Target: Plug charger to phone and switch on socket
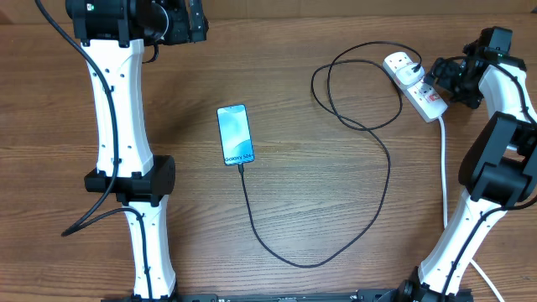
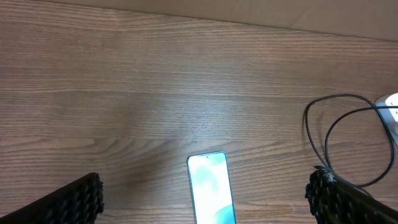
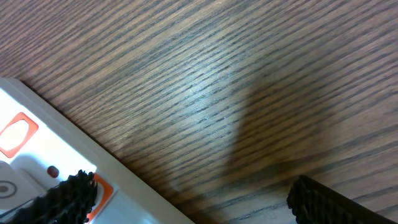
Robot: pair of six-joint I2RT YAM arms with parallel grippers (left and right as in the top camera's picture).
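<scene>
Though cable-linked, one phone (image 1: 235,135), one charger (image 1: 389,172), one socket (image 1: 430,102).

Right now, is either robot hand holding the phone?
No, the phone lies flat on the table, with the left gripper and the right gripper both open and away from it.

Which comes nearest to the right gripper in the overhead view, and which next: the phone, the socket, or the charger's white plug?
1. socket: partly beneath the right gripper, at the table's far right.
2. charger's white plug: seated at the socket's far-left end, just left of the gripper.
3. phone: flat near the table's middle, well off to the left.
</scene>
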